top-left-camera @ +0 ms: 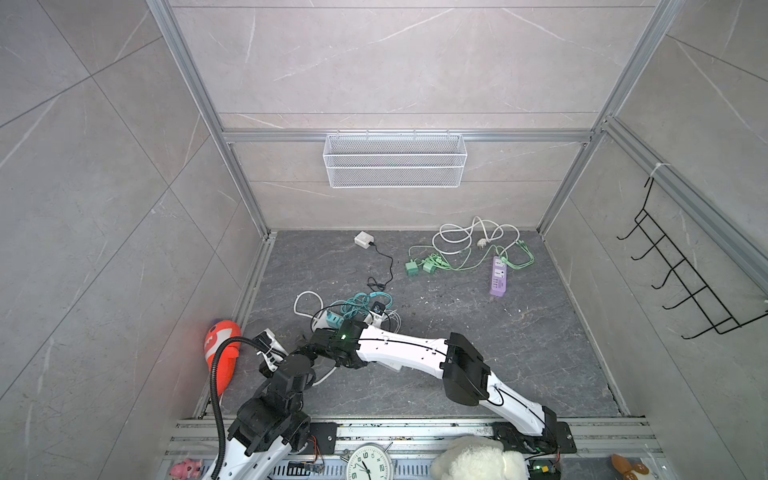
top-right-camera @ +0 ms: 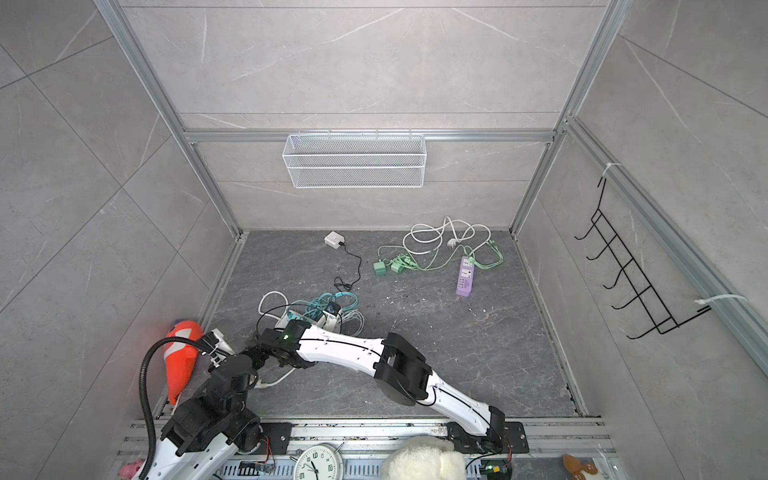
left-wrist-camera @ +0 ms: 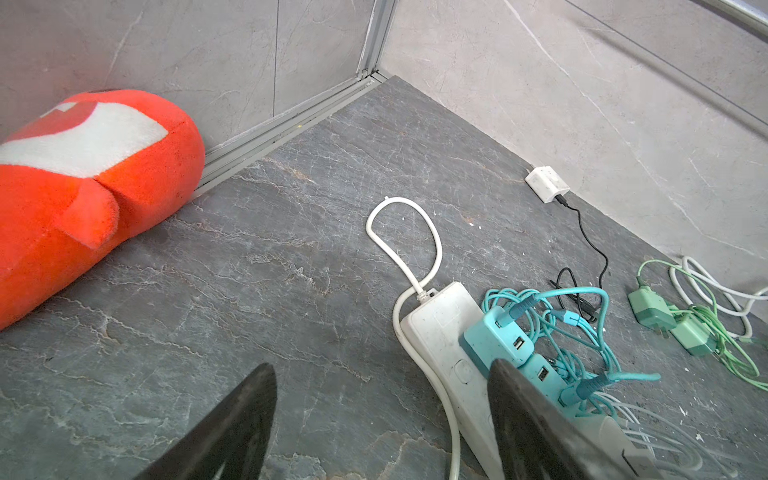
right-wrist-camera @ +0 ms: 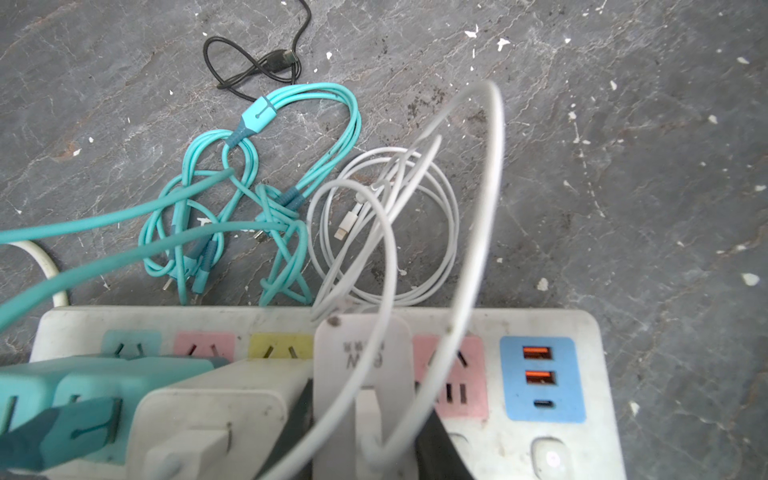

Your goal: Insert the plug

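A white power strip (right-wrist-camera: 498, 453) with coloured sockets lies on the dark floor near the left wall; the left wrist view shows it too (left-wrist-camera: 436, 324). Two teal adapters (right-wrist-camera: 83, 395) and a white charger (right-wrist-camera: 216, 399) sit in its sockets. My right gripper (right-wrist-camera: 365, 428) is shut on a flat white plug (right-wrist-camera: 361, 353), held against the strip between the yellow and pink sockets. Its white cable (right-wrist-camera: 486, 199) loops up in front of the camera. My left gripper (left-wrist-camera: 382, 415) hangs open above the floor. One of its fingers (left-wrist-camera: 528, 424) is over the strip's edge.
An orange plush (top-left-camera: 222, 353) lies against the left wall. Teal and white cable coils (right-wrist-camera: 291, 199) lie behind the strip. Farther back are a purple power strip (top-left-camera: 498, 276), green chargers (top-left-camera: 419, 266) and a white charger (top-left-camera: 363, 240). A wire basket (top-left-camera: 395, 160) hangs on the back wall.
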Robot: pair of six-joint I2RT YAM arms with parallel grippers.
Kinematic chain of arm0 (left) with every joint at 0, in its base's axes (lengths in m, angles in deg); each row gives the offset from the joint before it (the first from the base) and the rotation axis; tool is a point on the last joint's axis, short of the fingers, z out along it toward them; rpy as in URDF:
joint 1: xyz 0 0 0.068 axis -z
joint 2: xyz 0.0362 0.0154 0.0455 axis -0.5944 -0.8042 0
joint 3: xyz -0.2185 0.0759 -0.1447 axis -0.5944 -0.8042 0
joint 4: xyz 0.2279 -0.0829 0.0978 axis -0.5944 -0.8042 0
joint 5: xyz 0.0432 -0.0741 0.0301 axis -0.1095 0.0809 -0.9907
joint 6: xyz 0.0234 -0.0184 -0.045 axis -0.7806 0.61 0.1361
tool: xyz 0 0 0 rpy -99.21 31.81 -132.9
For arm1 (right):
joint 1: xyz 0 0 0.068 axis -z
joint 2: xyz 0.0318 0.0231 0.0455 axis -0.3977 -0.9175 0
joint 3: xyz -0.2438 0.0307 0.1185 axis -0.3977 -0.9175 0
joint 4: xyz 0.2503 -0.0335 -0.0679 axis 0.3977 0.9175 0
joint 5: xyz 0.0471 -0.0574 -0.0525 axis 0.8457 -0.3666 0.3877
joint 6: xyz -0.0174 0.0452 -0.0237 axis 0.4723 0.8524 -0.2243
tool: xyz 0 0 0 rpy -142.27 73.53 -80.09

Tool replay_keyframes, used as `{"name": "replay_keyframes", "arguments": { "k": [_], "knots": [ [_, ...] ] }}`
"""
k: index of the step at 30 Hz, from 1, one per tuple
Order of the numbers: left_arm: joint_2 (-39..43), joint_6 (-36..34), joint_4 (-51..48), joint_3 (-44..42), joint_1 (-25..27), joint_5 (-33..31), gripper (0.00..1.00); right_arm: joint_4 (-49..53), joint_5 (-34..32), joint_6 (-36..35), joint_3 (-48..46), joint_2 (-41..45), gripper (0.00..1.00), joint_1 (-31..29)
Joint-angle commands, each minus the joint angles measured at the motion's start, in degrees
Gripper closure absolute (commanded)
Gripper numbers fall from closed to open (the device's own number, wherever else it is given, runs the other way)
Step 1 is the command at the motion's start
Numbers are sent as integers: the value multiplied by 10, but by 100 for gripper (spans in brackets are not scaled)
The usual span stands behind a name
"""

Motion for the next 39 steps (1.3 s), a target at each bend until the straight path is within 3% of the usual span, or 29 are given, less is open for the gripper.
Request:
{"name": "replay_keyframes", "arguments": {
  "k": [1,9,18,26,34,38,39],
  "knots": [
    [4,6,50,17,5,5,18,25,80,-18,-2,-75,100,-29],
    [8,6,44,19,5,-2,18,36,125,-55,47,-120,100,-36],
    [-8,5,46,19,5,-6,19,79,102,-79,96,-117,99,-45],
    [-12,5,42,20,5,-9,19,109,73,-90,162,-123,82,-45],
    [-12,3,42,18,5,-9,19,111,62,-84,142,-108,67,-51],
    [-12,2,44,18,5,-7,19,104,58,-89,138,-101,47,-54],
    [-12,3,44,18,5,-8,19,103,56,-91,138,-100,46,-55]
  ]
}}
